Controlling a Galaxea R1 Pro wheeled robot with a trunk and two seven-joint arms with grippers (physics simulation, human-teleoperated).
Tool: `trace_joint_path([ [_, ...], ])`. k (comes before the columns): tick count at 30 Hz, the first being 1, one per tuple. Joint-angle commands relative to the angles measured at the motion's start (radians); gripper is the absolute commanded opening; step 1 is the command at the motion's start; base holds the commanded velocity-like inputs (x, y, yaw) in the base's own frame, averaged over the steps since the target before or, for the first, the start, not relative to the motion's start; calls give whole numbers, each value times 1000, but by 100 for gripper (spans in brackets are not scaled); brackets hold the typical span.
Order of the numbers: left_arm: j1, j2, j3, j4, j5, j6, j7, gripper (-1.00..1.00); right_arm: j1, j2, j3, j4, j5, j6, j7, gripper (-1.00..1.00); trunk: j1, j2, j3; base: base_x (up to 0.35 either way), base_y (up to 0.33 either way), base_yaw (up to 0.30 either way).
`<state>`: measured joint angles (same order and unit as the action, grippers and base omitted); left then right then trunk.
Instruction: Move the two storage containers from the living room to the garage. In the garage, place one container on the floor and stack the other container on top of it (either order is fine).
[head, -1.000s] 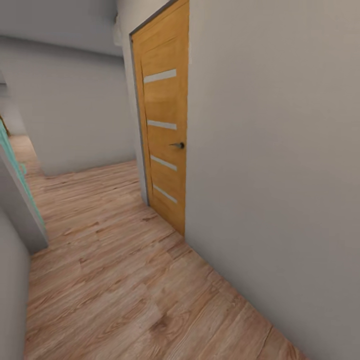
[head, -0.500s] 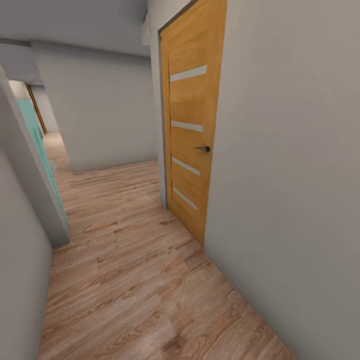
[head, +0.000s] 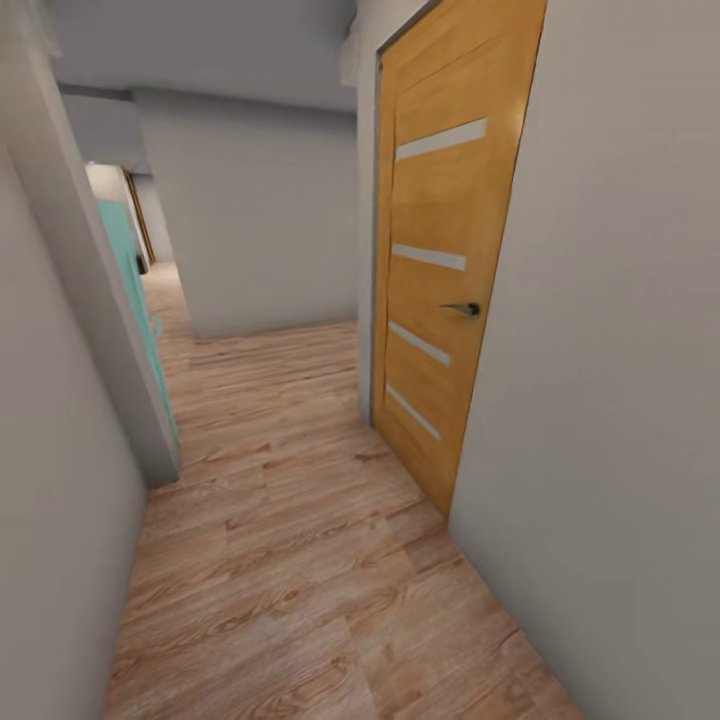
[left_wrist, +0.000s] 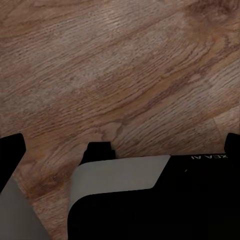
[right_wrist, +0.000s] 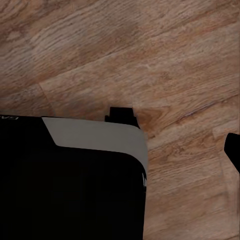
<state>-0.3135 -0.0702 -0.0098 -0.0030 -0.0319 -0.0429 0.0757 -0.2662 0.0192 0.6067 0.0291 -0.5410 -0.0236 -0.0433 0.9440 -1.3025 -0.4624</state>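
**Rolling down a hallway, no bins around us**

Head view first: we're in a narrow corridor with a wood-plank floor (head: 300, 560). On our right there's a plain grey wall (head: 620, 400), and set into it an orange-brown wooden door (head: 440, 290), shut, with four pale horizontal strips and a small dark handle (head: 464, 309). Straight ahead the hall runs up to another grey wall (head: 260, 220), and the planks carry on past it to the left, deeper in. On our left there's a grey wall edge (head: 90, 300) close to us, with a teal panel (head: 135, 280) just behind it. Where the two storage containers are, we can't tell from here; the garage and its concrete floor aren't in front of us either.

Left wrist view: it looks down at the same brown planks (left_wrist: 120, 75). A black and grey robot body part (left_wrist: 150, 200) lies under the camera. Two dark tips (left_wrist: 10, 150) sit at opposite edges of the picture, well apart, with nothing but planks between them, so the left gripper looks spread wide with nothing in it.

Right wrist view: planks again (right_wrist: 150, 50), and a black body with a grey panel (right_wrist: 95, 140). One dark tip (right_wrist: 232, 150) sits at the edge; we honestly can't tell how far that gripper is spread or whether it has anything.
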Motion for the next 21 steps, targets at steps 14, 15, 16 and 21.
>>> trace_joint_path([
  [14,-1,0,-1,1,-3,0,4,100,-1,0,8,2,-7,-3,-1,100,1,0,-1,320,0,258],
  [15,-1,0,-1,1,-3,0,4,100,-1,-1,8,2,-7,-3,-1,100,1,0,-1,320,0,89],
  [16,-1,0,-1,1,-3,0,4,100,-1,-2,8,2,-7,-4,-1,100,1,0,-1,320,0,46],
  [21,-1,0,-1,1,-3,0,4,100,-1,-2,8,2,-7,-4,-1,100,1,0,-1,320,0,8],
])
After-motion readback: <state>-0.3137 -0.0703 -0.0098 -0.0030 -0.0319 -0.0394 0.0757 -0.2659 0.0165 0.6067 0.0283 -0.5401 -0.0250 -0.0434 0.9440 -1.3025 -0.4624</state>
